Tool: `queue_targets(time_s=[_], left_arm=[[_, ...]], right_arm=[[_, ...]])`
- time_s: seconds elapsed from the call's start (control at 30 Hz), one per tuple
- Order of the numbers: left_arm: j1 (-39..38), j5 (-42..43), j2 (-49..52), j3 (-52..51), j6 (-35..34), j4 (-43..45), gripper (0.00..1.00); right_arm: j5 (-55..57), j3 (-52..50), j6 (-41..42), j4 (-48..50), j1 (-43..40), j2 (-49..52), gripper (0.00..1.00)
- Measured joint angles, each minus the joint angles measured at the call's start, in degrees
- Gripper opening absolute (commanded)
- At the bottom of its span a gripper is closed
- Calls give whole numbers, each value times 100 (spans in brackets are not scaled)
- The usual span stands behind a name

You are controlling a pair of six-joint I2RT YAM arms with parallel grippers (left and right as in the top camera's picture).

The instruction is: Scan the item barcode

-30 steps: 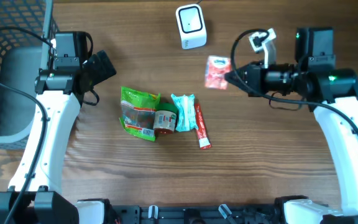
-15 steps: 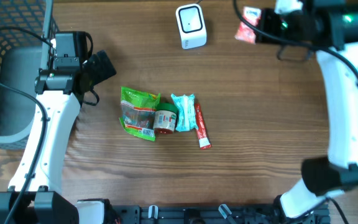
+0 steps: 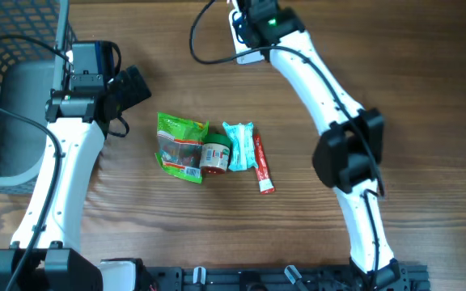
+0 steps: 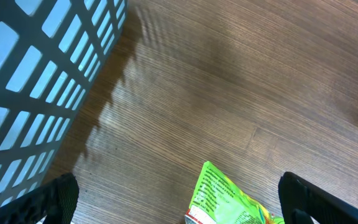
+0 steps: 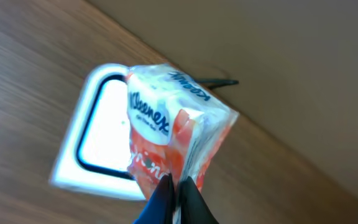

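Observation:
In the right wrist view my right gripper is shut on the lower edge of a red and white Kleenex tissue pack. The pack hangs right in front of the white scanner and covers part of its black-rimmed window. From overhead the right arm reaches across to the top middle of the table and hides the pack and part of the scanner. At the left my left gripper stands open and empty, a little above and to the left of a green packet.
Mid-table lie the green packet, a small can, a teal packet and a red tube, close together. A dark wire basket fills the far left, its wall beside the left gripper.
The right arm has swung from the right side across to the top middle, carrying the tissue pack over to the scanner. The left arm and the items on the table have not moved.

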Motion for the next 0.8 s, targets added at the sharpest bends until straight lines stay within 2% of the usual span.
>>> queue_targets(time_s=[0.1, 0.2, 0.4, 0.57, 0.7, 0.73, 0.8], left_arm=[[0, 0, 0, 0, 0, -2, 100], [0, 0, 0, 0, 0, -2, 100], [0, 0, 0, 0, 0, 0, 100], [0, 0, 0, 0, 0, 4, 100], [0, 2, 0, 0, 0, 0, 100], [0, 2, 0, 0, 0, -4, 100], [0, 0, 0, 0, 0, 0, 100]], right_arm=[[540, 0, -542, 326, -15, 313, 4], [501, -4, -745, 323, -24, 382, 4], [463, -13, -525, 52, -44, 306, 4], [317, -81, 437, -1939, -527, -933, 4], [-914, 74, 1078, -3934, -2092, -2146, 4], [-1379, 61, 1150, -4531, -2618, -2214, 5], [-1775, -98, 1200, -4900, -3082, -2184, 4]])
